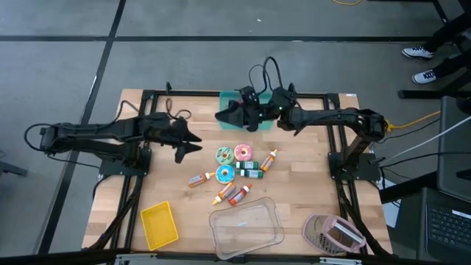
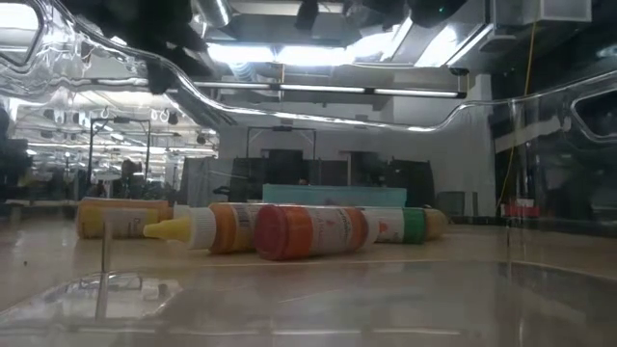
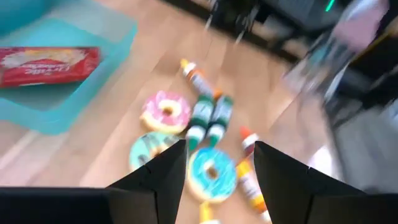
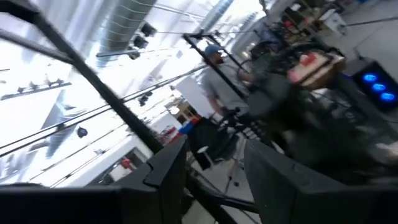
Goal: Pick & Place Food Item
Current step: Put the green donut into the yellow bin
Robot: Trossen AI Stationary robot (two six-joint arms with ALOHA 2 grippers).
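Three frosted donuts lie mid-table: a pink one (image 1: 243,152), a green one (image 1: 224,154) and a blue one (image 1: 225,174). Several small sauce bottles (image 1: 250,169) lie around them on their sides. A teal bin (image 3: 93,81) at the far edge holds a red packet (image 3: 46,65). My left gripper (image 1: 193,145) hovers open to the left of the donuts and holds nothing; its wrist view looks down on them past the fingers (image 3: 168,174). My right gripper (image 1: 223,115) is raised over the teal bin (image 1: 229,96), open and holding nothing, tipped up toward the room.
A yellow tray (image 1: 158,224), a clear plastic container (image 1: 246,230) and a pink basket (image 1: 331,234) stand along the near edge. The low view looks through the clear container's wall at the lying bottles (image 2: 308,231). A person (image 4: 217,81) stands in the room beyond the table.
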